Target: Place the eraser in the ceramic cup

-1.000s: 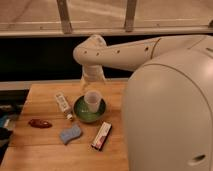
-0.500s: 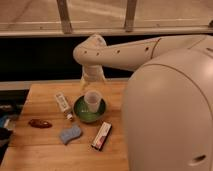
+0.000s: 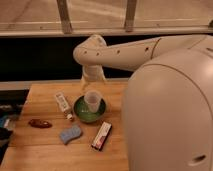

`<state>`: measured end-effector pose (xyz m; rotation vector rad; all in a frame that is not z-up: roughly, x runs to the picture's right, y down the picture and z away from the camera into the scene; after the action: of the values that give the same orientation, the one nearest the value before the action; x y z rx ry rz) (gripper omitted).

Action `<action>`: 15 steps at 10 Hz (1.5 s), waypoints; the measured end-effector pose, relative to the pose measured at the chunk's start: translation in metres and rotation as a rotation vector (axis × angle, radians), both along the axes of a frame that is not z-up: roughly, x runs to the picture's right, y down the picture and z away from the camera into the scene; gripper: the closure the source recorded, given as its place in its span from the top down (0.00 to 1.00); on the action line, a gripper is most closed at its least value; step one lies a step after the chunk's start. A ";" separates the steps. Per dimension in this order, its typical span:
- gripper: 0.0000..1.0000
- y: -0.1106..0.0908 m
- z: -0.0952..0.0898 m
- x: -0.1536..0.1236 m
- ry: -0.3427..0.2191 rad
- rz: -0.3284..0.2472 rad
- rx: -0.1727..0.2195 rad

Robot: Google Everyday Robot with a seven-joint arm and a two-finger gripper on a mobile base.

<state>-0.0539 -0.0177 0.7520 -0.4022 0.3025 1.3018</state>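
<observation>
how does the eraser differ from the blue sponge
The eraser is a straight white block with red and dark markings; the sponge is light blue with wavy edges. The eraser is longer and narrower than the sponge. Both lie flat on the table; the gripper hangs near the ceramic cup.

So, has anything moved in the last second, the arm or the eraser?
Nothing visibly changed. The gripper hangs just above and behind the ceramic cup, which stands in the green bowl, same as before. The eraser lies on the table in front of the bowl, not picked up. The sponge and the tube are where they were.
</observation>
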 end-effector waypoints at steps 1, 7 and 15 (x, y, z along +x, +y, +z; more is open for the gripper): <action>0.68 0.003 0.002 0.007 0.050 0.039 0.003; 0.68 0.051 0.010 0.088 0.279 0.228 -0.027; 0.68 0.076 0.022 0.096 0.265 0.269 -0.097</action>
<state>0.0424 0.0578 0.7735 -0.3609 0.5501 1.6117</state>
